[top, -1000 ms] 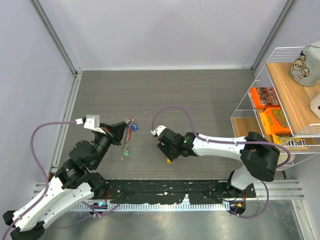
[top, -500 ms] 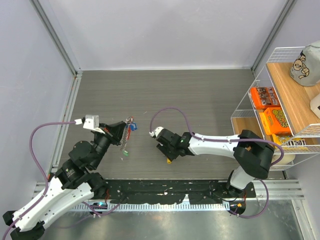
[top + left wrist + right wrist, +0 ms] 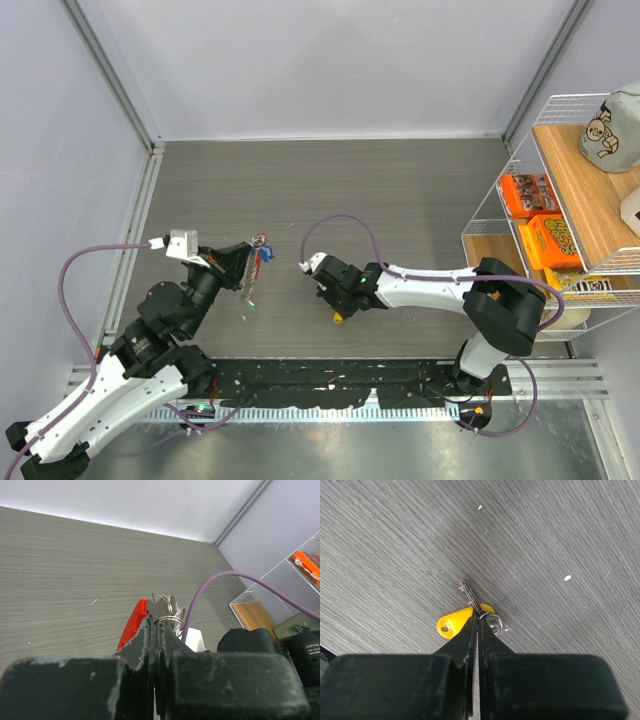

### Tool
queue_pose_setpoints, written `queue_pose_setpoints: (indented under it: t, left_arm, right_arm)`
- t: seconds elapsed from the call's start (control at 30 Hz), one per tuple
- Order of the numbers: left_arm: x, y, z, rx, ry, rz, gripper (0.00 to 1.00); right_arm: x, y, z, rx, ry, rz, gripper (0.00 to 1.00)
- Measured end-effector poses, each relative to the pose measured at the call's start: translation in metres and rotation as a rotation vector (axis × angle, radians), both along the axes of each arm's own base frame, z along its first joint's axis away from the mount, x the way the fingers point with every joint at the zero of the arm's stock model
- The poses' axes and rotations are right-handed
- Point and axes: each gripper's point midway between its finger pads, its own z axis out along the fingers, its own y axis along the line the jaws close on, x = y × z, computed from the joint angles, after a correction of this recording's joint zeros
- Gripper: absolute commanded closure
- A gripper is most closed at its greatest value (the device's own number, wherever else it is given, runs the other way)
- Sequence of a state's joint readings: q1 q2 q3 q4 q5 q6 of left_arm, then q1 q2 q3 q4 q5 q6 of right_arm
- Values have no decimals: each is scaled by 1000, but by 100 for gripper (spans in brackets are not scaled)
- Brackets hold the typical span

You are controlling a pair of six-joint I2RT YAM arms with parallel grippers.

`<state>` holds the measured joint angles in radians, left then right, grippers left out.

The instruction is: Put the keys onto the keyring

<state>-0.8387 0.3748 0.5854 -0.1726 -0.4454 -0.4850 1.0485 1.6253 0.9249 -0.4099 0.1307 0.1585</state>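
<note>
1. Bright, even light falls from overhead; the grey table [image 3: 400,190] carries only soft, short shadows under the arms [image 3: 430,288].
2. A pale glare washes the table's far edge in the left wrist view.
3. Close to each wrist lens the fingers [image 3: 137,647] blur, while the tabletop grain beyond looks sharp.

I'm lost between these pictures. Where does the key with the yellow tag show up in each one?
Top external: the yellow-tagged key is just below the middle, at the tip of the right claw.
Right wrist: mid-picture, tag to the left of the shut claw tips, blade pointing up.
Left wrist: not in it.
Shared landmark: the grey wood-grain table is in all three; the right claw marks the key in two.
</note>
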Motion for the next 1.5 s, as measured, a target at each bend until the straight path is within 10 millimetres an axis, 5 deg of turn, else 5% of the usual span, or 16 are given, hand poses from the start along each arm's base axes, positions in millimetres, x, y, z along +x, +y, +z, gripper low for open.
queue_pose_setpoints:
  t: [0.23,0.4,0.77,1.1,1.5]
  left_arm:
    - [0,0,0,0,1,-1,100]
    - [-1,-2,0,-1,-1,-10,100]
    - [-5,-10,1,0,-2,-60,100]
    - [-12,-22,9,-26,-27,-138,100]
    - [-28,-42,35,-85,-109,-281,100]
  right_arm:
    - [1,-1,6,21,-9,-4,95]
    - [-1,-1,32,83,-35,-3,94]
    - [-27,6,149,459,-110,84,95]
    - [-64,11,211,668,-68,225,94]
    - [-88,36,313,956,-32,340,95]
